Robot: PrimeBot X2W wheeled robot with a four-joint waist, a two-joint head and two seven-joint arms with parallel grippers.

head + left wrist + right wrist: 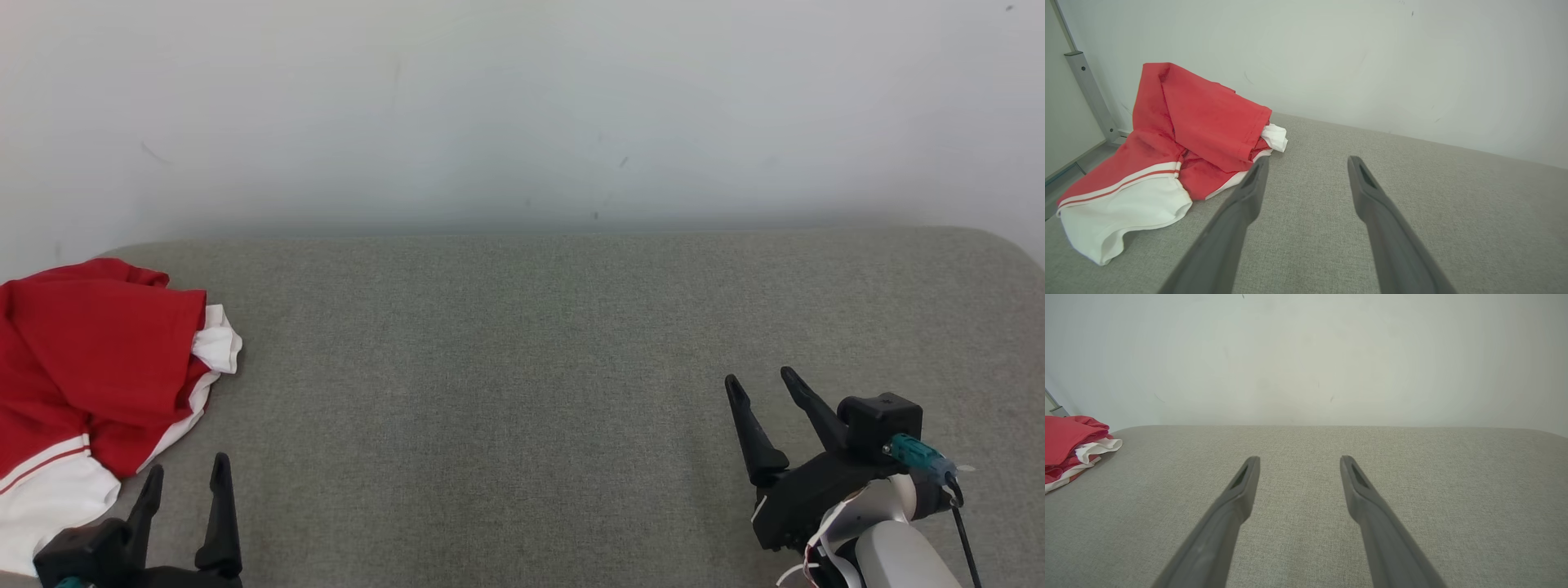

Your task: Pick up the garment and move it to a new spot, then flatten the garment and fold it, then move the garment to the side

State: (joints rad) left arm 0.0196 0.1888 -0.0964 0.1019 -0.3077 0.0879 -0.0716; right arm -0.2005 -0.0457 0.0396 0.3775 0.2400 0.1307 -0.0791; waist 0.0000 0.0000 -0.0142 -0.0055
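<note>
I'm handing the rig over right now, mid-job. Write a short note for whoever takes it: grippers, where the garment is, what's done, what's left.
Left gripper: open, nothing between its fingers, close beside the garment.
Right gripper: open and empty, over the bare right part of the grey surface.
Garment: red and white, bunched in a heap at the surface's left edge, running out of the head view.
Done: nothing that shows; the garment is neither flat nor folded.
Left: pick it up, move it to a new spot, flatten it, fold it, move it to the side.
</note>
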